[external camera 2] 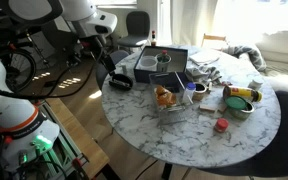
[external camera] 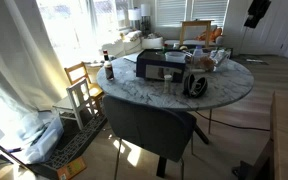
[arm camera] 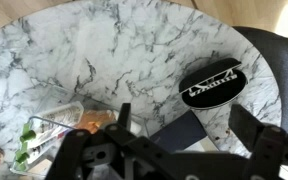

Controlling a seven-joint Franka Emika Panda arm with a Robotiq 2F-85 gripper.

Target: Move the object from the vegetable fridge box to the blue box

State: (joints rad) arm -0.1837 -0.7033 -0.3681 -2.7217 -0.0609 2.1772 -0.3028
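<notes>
A clear fridge box point(external camera 2: 170, 103) holds orange pieces point(external camera 2: 164, 97) near the middle of the round marble table point(external camera 2: 204, 140). In the wrist view it sits at the lower left point(arm camera: 52, 132) with orange pieces point(arm camera: 94, 122) and green clips point(arm camera: 26, 142). The dark blue box point(external camera 2: 164, 62) lies at the table's far side; one corner of it shows below my jaws point(arm camera: 179, 135). My gripper point(arm camera: 184, 112) is open and empty, hovering above the table by the blue box's corner. It hangs over the table's edge in an exterior view point(external camera 2: 108, 62).
A black glasses case point(arm camera: 212, 85) lies next to the blue box, also in both exterior views point(external camera 2: 121, 82) point(external camera: 196, 83). A bowl point(external camera 2: 242, 100), a small red thing point(external camera 2: 221, 125) and cloth point(external camera 2: 206, 72) are on the table. A dark chair point(external camera: 149, 125) stands at its edge.
</notes>
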